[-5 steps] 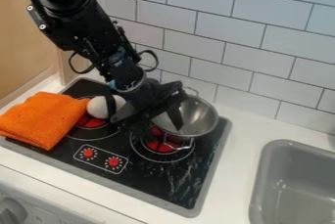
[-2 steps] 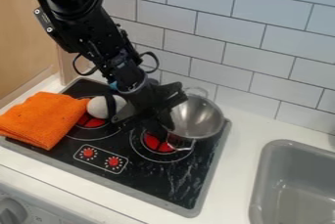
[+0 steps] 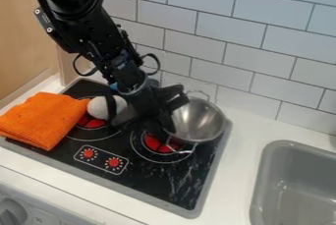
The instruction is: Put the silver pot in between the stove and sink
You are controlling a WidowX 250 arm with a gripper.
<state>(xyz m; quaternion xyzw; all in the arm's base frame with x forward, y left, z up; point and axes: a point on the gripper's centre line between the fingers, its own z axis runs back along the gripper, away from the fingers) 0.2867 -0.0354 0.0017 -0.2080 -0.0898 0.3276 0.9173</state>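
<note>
- The silver pot (image 3: 200, 123), a bowl-shaped one with two loop handles, is at the right-hand side of the stove (image 3: 181, 182), by the red-centred burner (image 3: 154, 144); in the view its right side overlaps the stove's edge towards the counter (image 3: 238, 165).
- The gripper (image 3: 156, 121) is low over the stove at the pot's left side, dark against dark. It is nearly closed; whether it is gripping the pot cannot be told.
- The task looks partly done at best: the pot is on the side facing the sink (image 3: 261, 184), but most of it appears to be over the stove rather than over the strip of counter between the two.
- What is left, by this judgement, is to bring the pot clear of the stove's edge, set it level on that strip, and let the arm leave it there. The raised edge could catch its base if it were pushed across.
- The orange cloth (image 3: 42, 120) and the pale rounded object (image 3: 101, 107) lie on the far side of the gripper from the sink, out of the pot's way.
- As for markings, the two red printed dials (image 3: 101, 158) have tick marks around them; no brand or wording is legible.
</note>
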